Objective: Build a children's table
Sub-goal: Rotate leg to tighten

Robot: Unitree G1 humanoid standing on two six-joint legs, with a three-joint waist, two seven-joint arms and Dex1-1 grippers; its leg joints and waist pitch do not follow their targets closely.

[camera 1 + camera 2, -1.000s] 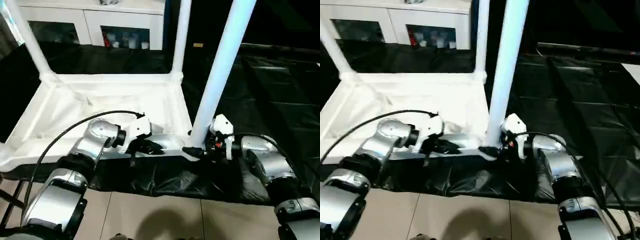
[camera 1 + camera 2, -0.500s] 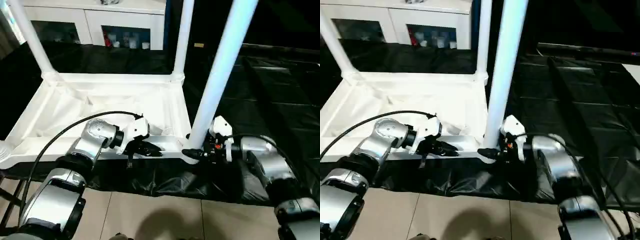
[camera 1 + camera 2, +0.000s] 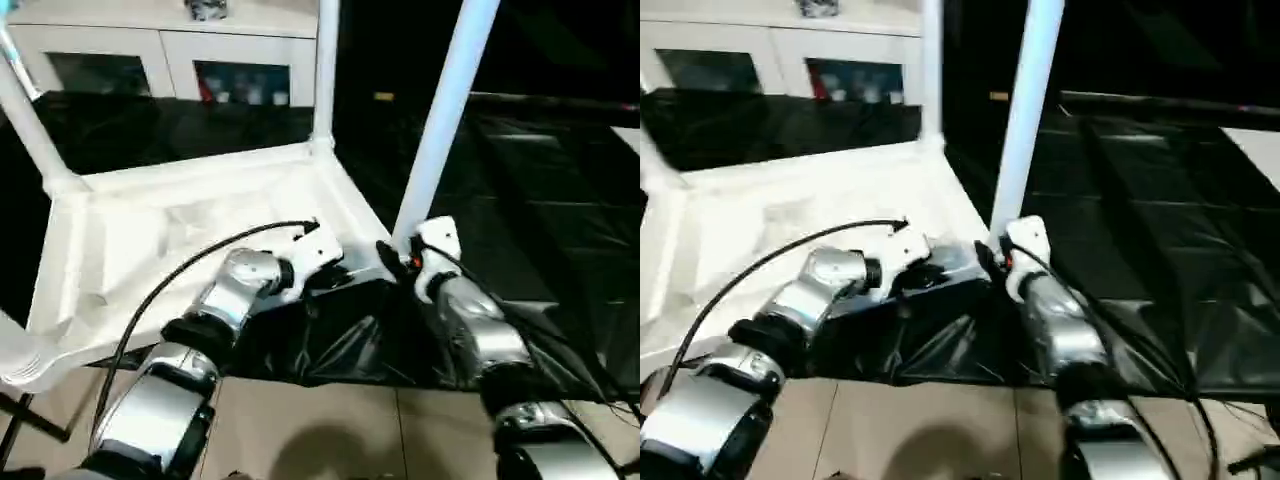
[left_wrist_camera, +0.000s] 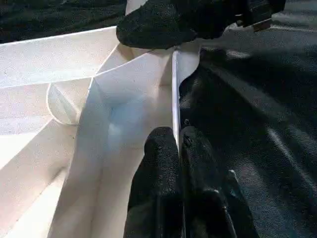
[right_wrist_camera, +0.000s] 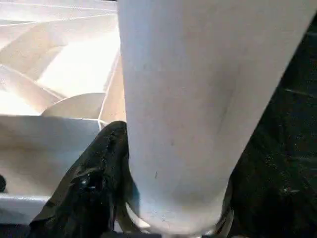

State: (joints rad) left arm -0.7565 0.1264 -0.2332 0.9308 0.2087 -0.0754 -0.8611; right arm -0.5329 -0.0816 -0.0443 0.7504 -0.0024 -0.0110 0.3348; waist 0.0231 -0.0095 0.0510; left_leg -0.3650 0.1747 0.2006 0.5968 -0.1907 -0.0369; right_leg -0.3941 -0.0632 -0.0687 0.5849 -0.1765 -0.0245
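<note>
- Head cam, L eye: you're looking at a black-draped table (image 3: 560, 190) w/ crinkled sheeting; white glass-door cabinet (image 3: 150, 60) along the back wall, pale floor tiles (image 3: 330, 440) at the near edge.
- Same view: children's table (image 3: 180, 240) lies upside down on the black cloth, ribbed underside facing up, long axis running from your left toward the near-right corner. Three legs stand upright from corner sockets: far-left leg (image 3: 25, 120), far-right leg (image 3: 324, 70), near-right leg (image 3: 440, 120).
- Same view: left gripper (image 3: 335, 278) sits at the near rim of the top, just beside the near-right corner; right gripper (image 3: 395, 255) is at the foot of the near-right leg.
- Head cam, R eye: same scene, slightly shifted; near-right leg stands about mid-frame, black sheeting bunched under both wrists. Nothing extra re: the fingers.
- L wrist cam: what the head cam can't give you — left gripper's two black fingers (image 4: 161, 163) are pinched narrow on the thin white rim of the top, one each side, holding it. The other arm's black finger shows beyond, at the corner.
- R wrist cam: near-right leg close up, rising from its socket; one black finger (image 5: 94, 183) lies against the leg's base, a second just peeks past the far side. Right pincer stands wide around the leg; firm grip or loose contact, can't tell.
</note>
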